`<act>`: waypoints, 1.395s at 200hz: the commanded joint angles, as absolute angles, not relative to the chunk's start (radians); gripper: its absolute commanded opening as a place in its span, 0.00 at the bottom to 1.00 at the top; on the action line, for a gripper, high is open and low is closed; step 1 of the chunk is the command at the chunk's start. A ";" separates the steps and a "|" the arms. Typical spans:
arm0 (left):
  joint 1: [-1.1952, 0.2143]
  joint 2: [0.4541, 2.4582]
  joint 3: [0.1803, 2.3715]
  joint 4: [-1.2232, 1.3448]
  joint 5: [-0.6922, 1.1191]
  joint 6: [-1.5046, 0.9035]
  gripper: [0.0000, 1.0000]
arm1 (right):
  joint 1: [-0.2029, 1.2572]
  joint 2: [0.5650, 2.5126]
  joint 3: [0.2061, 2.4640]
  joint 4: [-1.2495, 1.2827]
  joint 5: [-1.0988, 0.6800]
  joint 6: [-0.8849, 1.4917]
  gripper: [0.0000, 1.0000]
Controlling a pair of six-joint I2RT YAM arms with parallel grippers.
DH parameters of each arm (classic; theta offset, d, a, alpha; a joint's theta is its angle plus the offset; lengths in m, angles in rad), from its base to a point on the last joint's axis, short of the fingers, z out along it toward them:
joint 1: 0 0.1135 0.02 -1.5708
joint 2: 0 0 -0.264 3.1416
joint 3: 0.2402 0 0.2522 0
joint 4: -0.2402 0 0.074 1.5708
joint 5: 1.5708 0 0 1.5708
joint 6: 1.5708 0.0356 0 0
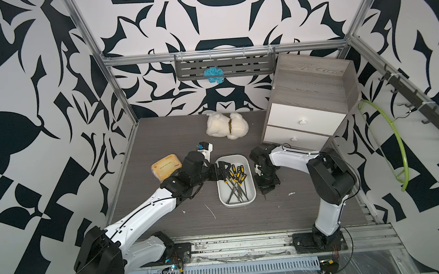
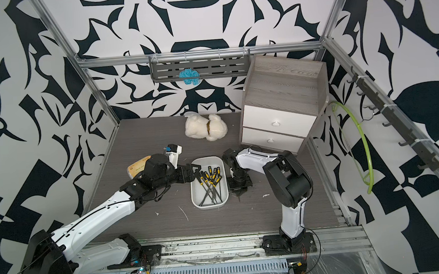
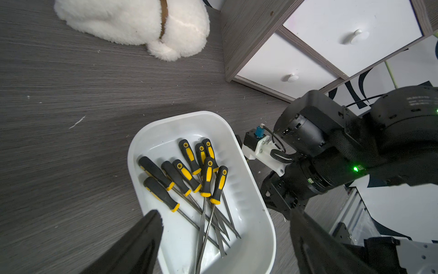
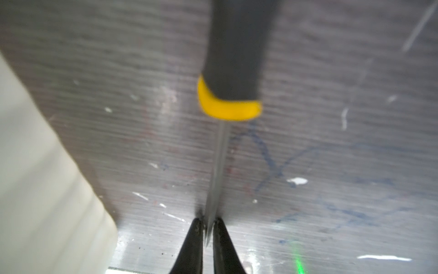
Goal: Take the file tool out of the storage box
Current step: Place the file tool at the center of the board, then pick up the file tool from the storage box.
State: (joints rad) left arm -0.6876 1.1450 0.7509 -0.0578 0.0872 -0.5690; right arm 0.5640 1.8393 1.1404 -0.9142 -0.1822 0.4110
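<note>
Between the fingertips of the right gripper (image 4: 208, 224) sits the tapered end of the file tool (image 4: 233, 59). The jaws stand narrow, one on each side of the blade. The view is blurred, so it cannot be told whether the pads press on the metal or have just let it go. The black handle with its yellow collar points away from the fingertips, on or just above the grey surface (image 4: 331, 71).

The file tool is outside the storage box (image 1: 237, 156), whose white wall shows beside it in the right wrist view. In a top view the right gripper (image 1: 265, 192) points down, just beside the right long side of the box, and hides most of the tool.

The box stands near the middle of the surface, somewhat toward the front edge. The other files (image 3: 206, 178) lie inside it in a crossed heap, handles toward the back edge.

The left gripper (image 3: 225, 213) hovers over the left side of the box with its jaws wide and nothing between them.

Step in hand, as judged: setting the removed tool down beside the box (the extraction itself looks done).

The next move calls for:
- parting the right jaws enough to clear the blade;
- lifting straight up, so the thin tip is not dragged or flicked;
- keeping clear of the box wall close by.

A cabinet (image 1: 306, 102) occupies the back right corner and a plush toy (image 1: 225, 126) lies near the back edge.
</note>
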 commanded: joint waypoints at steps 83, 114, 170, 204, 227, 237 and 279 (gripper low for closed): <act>-0.801 1.418 0.981 -0.281 -0.021 -0.517 0.79 | 0.558 1.526 1.125 -0.853 -0.121 0.402 0.21; -0.822 1.634 1.129 -0.397 -0.024 -0.506 0.64 | 0.546 1.411 1.088 -0.710 -0.093 0.408 0.20; -0.874 1.811 1.255 -0.503 -0.132 -0.457 0.56 | 0.509 1.201 0.928 -0.510 -0.104 0.395 0.19; -0.888 1.878 1.316 -0.529 -0.160 -0.447 0.48 | 0.504 1.158 0.883 -0.486 -0.126 0.409 0.19; -0.888 1.918 1.357 -0.559 -0.179 -0.433 0.47 | 0.503 1.170 0.880 -0.482 -0.150 0.413 0.20; -0.888 1.931 1.364 -0.565 -0.196 -0.435 0.46 | 0.504 1.174 0.879 -0.481 -0.156 0.412 0.19; -0.888 1.962 1.382 -0.568 -0.196 -0.418 0.40 | 0.505 1.172 0.868 -0.467 -0.181 0.414 0.19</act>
State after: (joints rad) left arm -0.8906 1.9461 1.3647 -0.5293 -0.1871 -0.4370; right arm 0.5056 1.1839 0.8757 -0.5007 -0.1570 0.4114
